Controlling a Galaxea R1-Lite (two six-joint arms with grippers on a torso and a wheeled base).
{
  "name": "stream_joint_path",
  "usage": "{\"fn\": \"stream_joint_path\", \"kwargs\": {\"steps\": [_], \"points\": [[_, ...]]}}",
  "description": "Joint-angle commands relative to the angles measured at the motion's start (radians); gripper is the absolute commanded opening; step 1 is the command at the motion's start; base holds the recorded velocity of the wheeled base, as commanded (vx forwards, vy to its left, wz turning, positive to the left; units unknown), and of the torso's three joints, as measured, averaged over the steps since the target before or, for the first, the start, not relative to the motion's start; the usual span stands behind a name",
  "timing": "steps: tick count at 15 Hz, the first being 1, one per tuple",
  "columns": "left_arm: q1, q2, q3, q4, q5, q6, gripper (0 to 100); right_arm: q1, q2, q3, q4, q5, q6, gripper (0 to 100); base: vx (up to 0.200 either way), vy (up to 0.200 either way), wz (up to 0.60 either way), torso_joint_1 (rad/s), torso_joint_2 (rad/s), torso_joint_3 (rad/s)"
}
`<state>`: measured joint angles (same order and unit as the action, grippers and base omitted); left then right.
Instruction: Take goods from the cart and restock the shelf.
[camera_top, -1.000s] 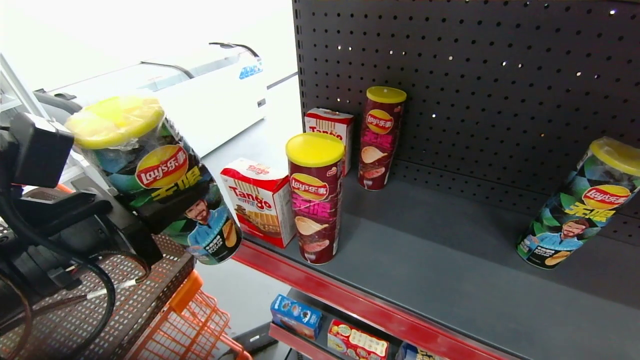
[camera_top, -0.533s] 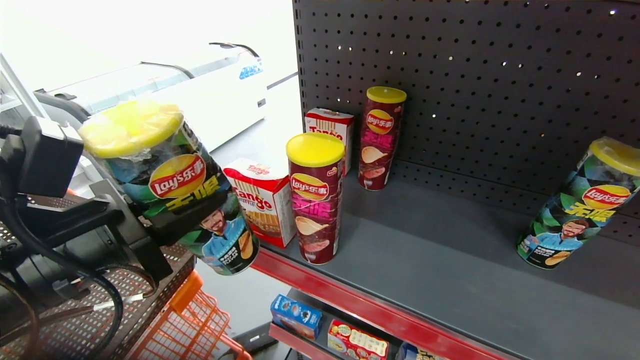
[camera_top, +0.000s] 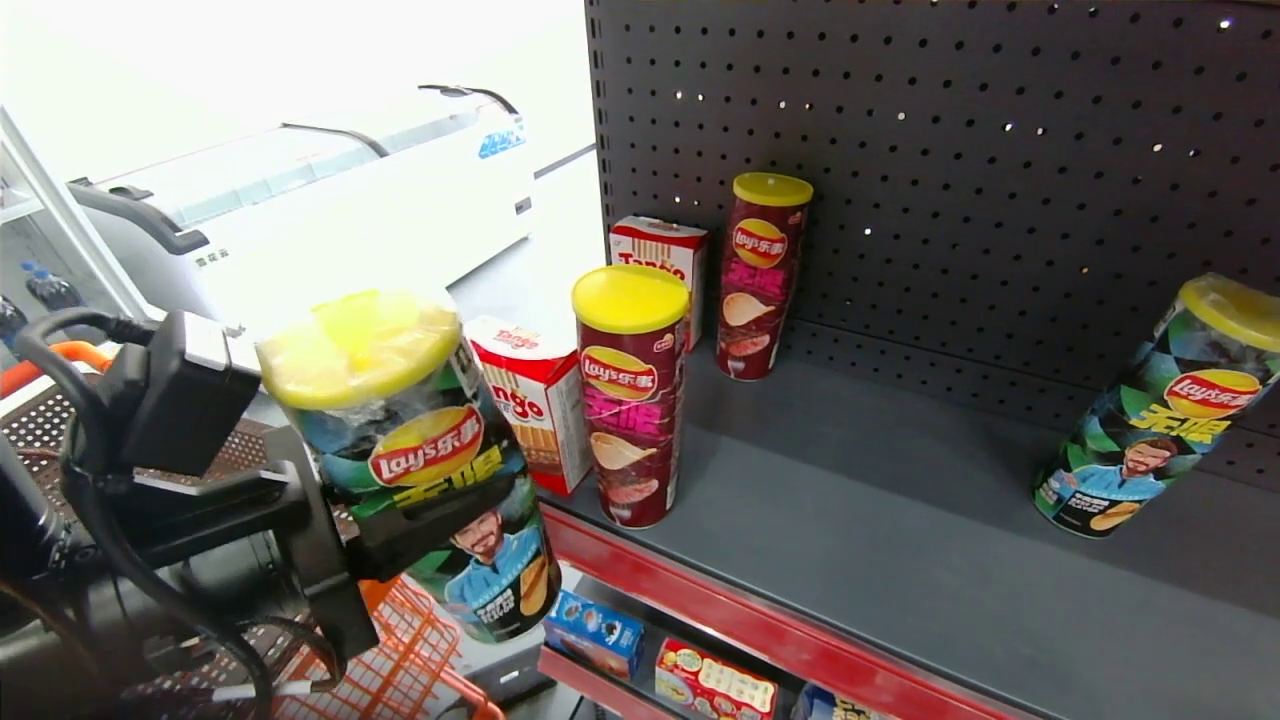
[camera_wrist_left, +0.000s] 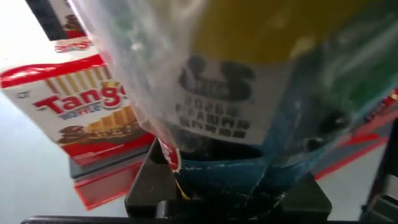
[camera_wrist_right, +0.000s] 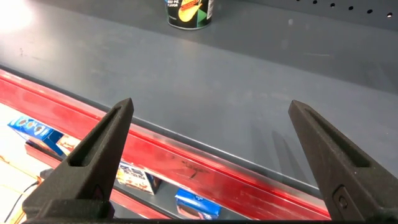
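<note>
One green chips can (camera_top: 425, 450) in play. Left hand (camera_top: 420, 505) is clamped across its middle, lid up, slight tilt. The can hangs off the shelf (camera_top: 900, 540) front, at 8 o'clock of the front maroon chips can (camera_top: 630, 400), near the wafer box (camera_top: 525, 400), above the orange cart (camera_top: 400, 650). Right hand (camera_wrist_right: 211, 155) is spread wide, holding nothing, over bare shelf deck.

Step, my read: carry phase, can not yet placed.

Next move: get the base over the red lip (camera_top: 700, 590), travel toward 3 o'clock past the maroon can into the open deck short of the second green can (camera_top: 1150, 420), set it upright, release. Risk: clipping the maroon can on the way.
</note>
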<state>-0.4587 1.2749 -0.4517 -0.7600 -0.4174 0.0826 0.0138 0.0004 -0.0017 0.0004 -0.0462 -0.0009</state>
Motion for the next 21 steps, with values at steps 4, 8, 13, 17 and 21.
{"fn": "stream_joint_path", "kwargs": {"steps": [4, 8, 13, 17, 21], "points": [[-0.061, -0.034, -0.024, 0.042, -0.052, 0.002, 0, 0.000, 0.000, -0.001, 0.000, 0.008, -0.001, 100, 0.000, 0.000, 0.00, 0.000, 0.00, 0.000], [-0.158, -0.037, -0.028, 0.044, -0.060, 0.002, 0, 0.000, 0.000, 0.000, 0.000, 0.008, -0.001, 100, 0.000, 0.000, 0.00, 0.000, 0.00, 0.000], [-0.225, -0.029, -0.047, 0.044, -0.061, 0.002, 0, 0.000, 0.000, 0.000, 0.000, 0.008, -0.001, 100, 0.000, 0.000, -0.60, -0.001, 0.00, 0.003], [-0.247, -0.020, -0.053, 0.044, -0.061, 0.002, 0, 0.000, 0.000, 0.000, 0.000, 0.008, -0.001, 100, 0.000, 0.000, -0.60, 0.005, 0.00, 0.002], [-0.236, -0.020, -0.044, 0.044, -0.057, 0.000, 0, 0.000, 0.000, 0.000, 0.000, 0.009, 0.001, 100, 0.000, 0.000, -0.30, 0.001, 0.00, 0.001]]}}
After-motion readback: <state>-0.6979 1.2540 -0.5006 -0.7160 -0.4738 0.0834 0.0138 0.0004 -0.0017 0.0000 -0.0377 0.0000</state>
